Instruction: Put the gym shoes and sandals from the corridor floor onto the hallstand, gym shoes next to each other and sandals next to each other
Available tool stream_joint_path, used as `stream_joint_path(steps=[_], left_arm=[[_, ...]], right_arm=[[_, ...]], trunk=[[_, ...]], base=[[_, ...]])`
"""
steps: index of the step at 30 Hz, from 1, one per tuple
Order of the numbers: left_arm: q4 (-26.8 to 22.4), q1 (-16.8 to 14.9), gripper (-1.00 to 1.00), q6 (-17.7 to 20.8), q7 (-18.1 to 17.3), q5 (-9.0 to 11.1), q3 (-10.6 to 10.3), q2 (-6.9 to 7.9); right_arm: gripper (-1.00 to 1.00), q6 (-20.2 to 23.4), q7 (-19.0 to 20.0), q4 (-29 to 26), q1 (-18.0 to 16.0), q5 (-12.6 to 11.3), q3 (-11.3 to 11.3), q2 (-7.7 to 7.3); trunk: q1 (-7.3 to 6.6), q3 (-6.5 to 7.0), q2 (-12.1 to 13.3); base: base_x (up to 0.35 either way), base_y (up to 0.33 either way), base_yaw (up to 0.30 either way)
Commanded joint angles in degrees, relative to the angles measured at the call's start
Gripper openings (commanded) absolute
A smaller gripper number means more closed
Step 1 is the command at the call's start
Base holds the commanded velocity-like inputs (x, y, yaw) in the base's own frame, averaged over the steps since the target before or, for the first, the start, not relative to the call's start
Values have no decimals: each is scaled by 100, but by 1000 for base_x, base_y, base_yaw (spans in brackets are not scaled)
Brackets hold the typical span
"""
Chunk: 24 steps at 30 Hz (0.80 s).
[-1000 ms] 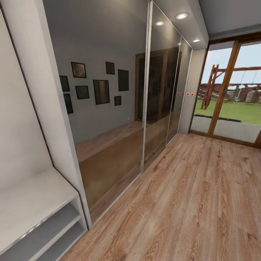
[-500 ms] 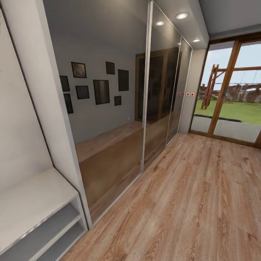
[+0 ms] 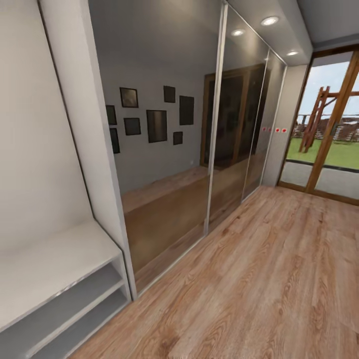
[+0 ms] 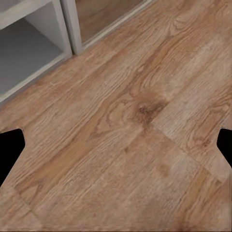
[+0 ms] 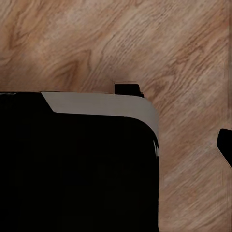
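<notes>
The gym shoes and the sandals are out of view. The white hallstand [image 3: 50, 267] stands at the lower left of the head view, its flat top and two open shelf tiers bare. The brown plank corridor floor [image 3: 259, 284] runs past it. In the left wrist view my left gripper [image 4: 116, 150] hangs open over bare floor [image 4: 140, 111], near a corner of the hallstand [image 4: 29, 46]. My right gripper [image 5: 118, 147] is open above the floor [image 5: 145, 38]; one fingertip [image 5: 225, 145] shows, the other is lost against my black base [image 5: 77, 169].
A mirrored sliding wardrobe [image 3: 174, 149] lines the wall right of the hallstand, reflecting picture frames and floor. Glass doors with wooden frames [image 3: 329, 134] close the corridor's far end. Open floor stretches from the hallstand to those doors.
The whole head view has shifted: wardrobe and doors now sit further right and more of the hallstand shows, so the camera has turned. Nothing in the room has moved.
</notes>
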Motion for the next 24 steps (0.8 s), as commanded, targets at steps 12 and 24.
stream_joint_path(steps=[12,24], left_arm=[[6,-4,100,-17,-2,2,0,-1],[6,-4,100,-17,-2,2,3,-1]], right_arm=[[100,-1,-4,1,-1,0,-4,0],[100,-1,-4,1,-1,0,-4,1]], trunk=[[-3,-6,-3],[-3,-6,-3]], base=[[-282,-107,290],[-52,-2,291]])
